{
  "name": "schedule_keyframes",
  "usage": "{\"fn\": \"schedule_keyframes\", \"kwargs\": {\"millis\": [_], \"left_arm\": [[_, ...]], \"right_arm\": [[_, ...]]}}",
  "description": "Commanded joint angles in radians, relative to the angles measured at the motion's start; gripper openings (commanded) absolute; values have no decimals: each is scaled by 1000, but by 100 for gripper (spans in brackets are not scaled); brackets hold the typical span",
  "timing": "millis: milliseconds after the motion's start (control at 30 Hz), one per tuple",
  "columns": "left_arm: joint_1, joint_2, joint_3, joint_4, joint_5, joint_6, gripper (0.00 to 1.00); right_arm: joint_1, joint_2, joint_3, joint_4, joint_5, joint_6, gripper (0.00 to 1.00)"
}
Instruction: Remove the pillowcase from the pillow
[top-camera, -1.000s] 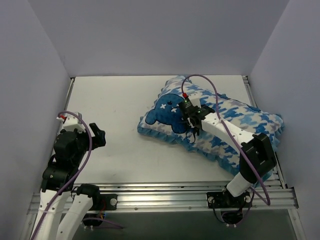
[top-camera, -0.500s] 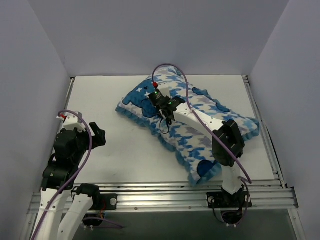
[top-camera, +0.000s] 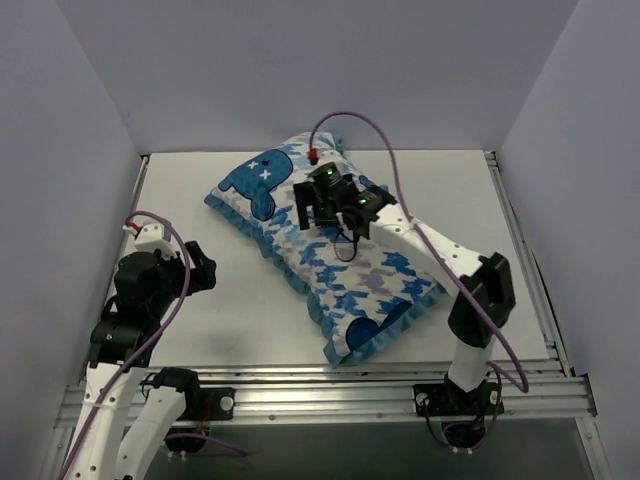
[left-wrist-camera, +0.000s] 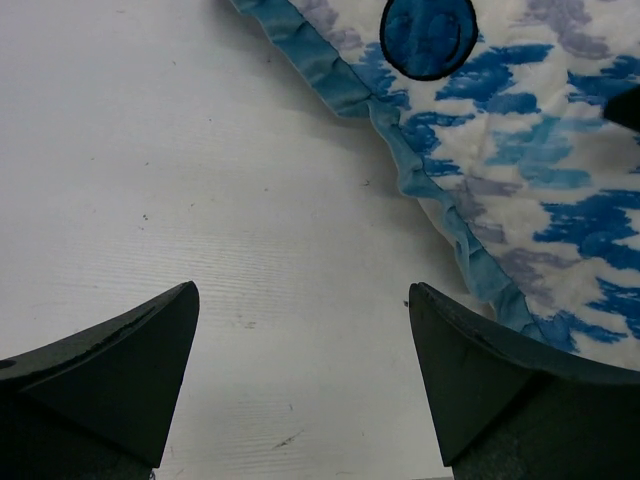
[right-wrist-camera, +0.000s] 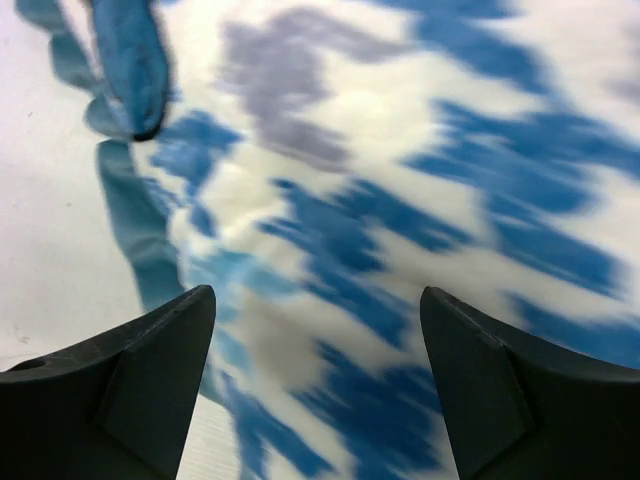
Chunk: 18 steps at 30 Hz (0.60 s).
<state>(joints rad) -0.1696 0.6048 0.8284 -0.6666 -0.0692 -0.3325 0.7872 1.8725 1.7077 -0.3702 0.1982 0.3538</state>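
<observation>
The pillowcase (top-camera: 330, 265), blue-and-white houndstooth with a dark blue bear face and teal ruffle, lies diagonally across the table from far left to near right. It is full and plump; the pillow is hidden inside it. My right gripper (top-camera: 318, 212) is open just above the upper part of the pillowcase, its jaws wide apart over the blurred pattern (right-wrist-camera: 380, 200), holding nothing. My left gripper (top-camera: 200, 272) is open and empty over bare table, left of the pillowcase. The left wrist view shows the ruffled edge (left-wrist-camera: 420, 180) ahead and to the right of that gripper (left-wrist-camera: 303, 290).
White table (top-camera: 200, 200) enclosed by grey walls on the left, back and right. A metal rail (top-camera: 320, 385) runs along the near edge by the arm bases. The right arm's purple cable (top-camera: 385, 150) loops above the pillowcase.
The pillowcase has been dragged left and turned, its bear face now at the far left. The right gripper moved left with it and now stands open. The left arm shifted slightly.
</observation>
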Motion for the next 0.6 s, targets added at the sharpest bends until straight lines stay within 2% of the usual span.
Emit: {"fn": "schedule_keyframes", "kwargs": {"millis": [0, 167, 300, 333, 433, 567], "left_arm": [[8, 26, 5, 64, 48, 9, 94], [10, 87, 9, 79, 114, -3, 95], [8, 150, 52, 68, 152, -45, 94], [8, 164, 64, 67, 164, -62, 94], [5, 216, 119, 56, 198, -82, 95], [5, 282, 195, 21, 203, -85, 94]], "right_arm": [[-115, -215, -136, -53, 15, -50, 79], [-184, -406, -344, -64, 32, -58, 80], [-160, -453, -480, -35, -144, -32, 77], [-134, -476, -540, -7, -231, -20, 76], [22, -483, -595, 112, -295, 60, 76], [174, -431, -574, 229, -344, 120, 76]]}}
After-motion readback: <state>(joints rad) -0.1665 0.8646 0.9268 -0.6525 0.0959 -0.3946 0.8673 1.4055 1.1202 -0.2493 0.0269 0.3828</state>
